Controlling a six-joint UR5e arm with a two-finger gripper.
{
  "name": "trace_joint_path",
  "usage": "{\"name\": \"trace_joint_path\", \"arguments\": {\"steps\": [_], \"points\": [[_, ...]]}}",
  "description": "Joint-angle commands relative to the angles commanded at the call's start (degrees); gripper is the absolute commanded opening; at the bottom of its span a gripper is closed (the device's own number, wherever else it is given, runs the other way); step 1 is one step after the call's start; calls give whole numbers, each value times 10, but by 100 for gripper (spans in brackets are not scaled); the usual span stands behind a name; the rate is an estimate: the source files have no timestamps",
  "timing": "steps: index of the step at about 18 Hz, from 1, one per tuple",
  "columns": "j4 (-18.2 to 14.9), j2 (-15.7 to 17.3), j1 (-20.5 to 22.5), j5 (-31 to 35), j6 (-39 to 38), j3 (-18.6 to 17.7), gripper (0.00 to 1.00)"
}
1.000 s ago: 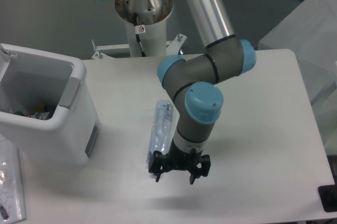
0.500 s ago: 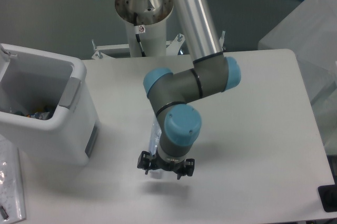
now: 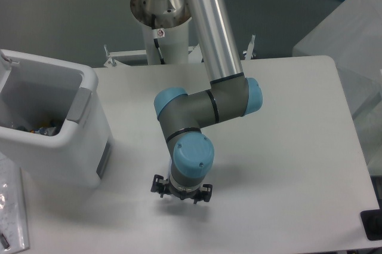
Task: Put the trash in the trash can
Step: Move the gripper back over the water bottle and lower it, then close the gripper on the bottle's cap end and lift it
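My gripper point(image 3: 180, 193) hangs low over the white table point(image 3: 286, 146), just right of the trash can, pointing down with its black fingers spread apart and open. The wrist and its blue cap cover the spot under and behind the gripper, so the trash on the table is hidden from this camera. I cannot tell whether anything lies between the fingers. The trash can point(image 3: 67, 159) is a large white boxy bin at the table's left. Its top is open, and a few small scraps point(image 3: 37, 128) lie at the bottom of its grey inside.
The arm's pedestal point(image 3: 162, 33) stands at the back edge of the table. A clear plastic sheet point(image 3: 12, 206) lies at the lower left beside the bin. A pale covered block point(image 3: 352, 27) stands at the right, and a dark object point(image 3: 372, 225) sits at the lower right corner.
The arm has swung left and lowered, carrying the gripper from right of the bottle to over it. The bottle, plainly visible a second ago, is now covered by the wrist.
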Motion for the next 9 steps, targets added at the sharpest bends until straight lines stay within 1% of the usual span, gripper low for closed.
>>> {"name": "trace_joint_path", "arguments": {"steps": [2, 4, 6, 7, 9], "points": [[0, -1, 0, 1, 0, 0, 80], [-2, -1, 0, 8, 0, 0, 73], [-4, -1, -1, 8, 0, 0, 72], [-8, -1, -1, 8, 0, 0, 67], [-11, -1, -1, 8, 0, 1, 63]]}}
